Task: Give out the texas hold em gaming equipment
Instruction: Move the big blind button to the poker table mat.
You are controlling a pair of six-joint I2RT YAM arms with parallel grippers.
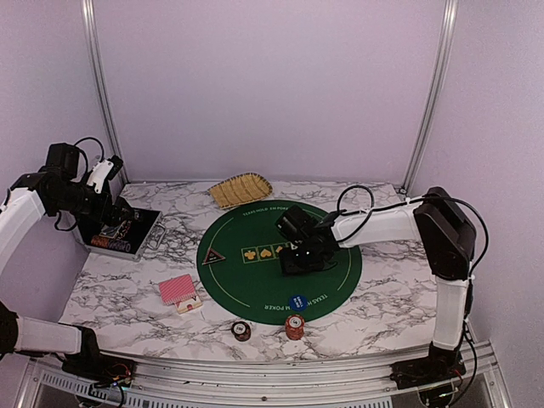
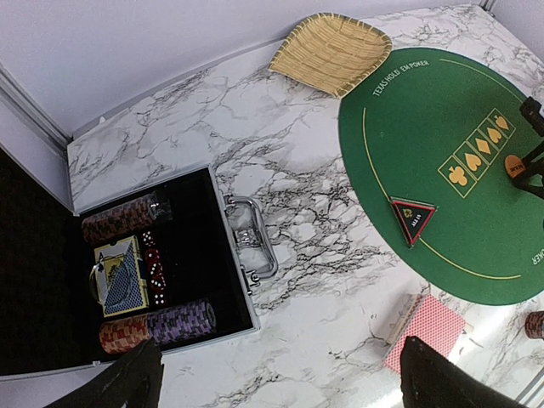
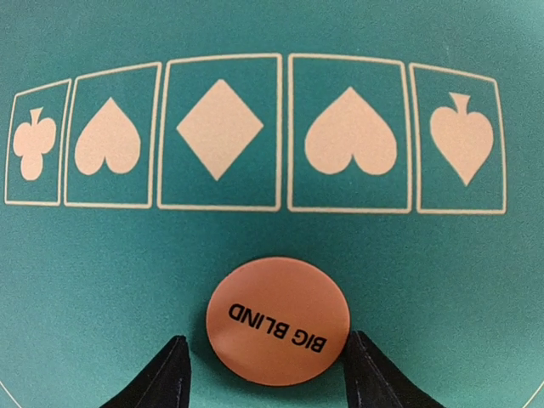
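An orange round button (image 3: 278,320) marked BIG BLIND lies flat on the green mat (image 3: 102,280), just below its row of suit boxes. My right gripper (image 3: 266,340) (image 1: 302,255) straddles it, open: the right finger (image 3: 367,374) is at the button's edge and the left one stands a little off. A blue button (image 1: 297,302), a black triangular button (image 1: 212,255) (image 2: 413,218), red-backed cards (image 1: 178,291) (image 2: 427,330) and two chip stacks (image 1: 241,330) (image 1: 294,326) lie around the mat's near side. My left gripper (image 2: 280,378) (image 1: 117,212) hangs open and empty over the marble near the case.
The silver metal case (image 2: 234,280) (image 1: 144,231) lies open at the left with rows of chips, dice and a blue deck inside. A yellow woven basket (image 1: 240,189) (image 2: 331,51) sits at the back beyond the mat. Walls and metal posts close the back.
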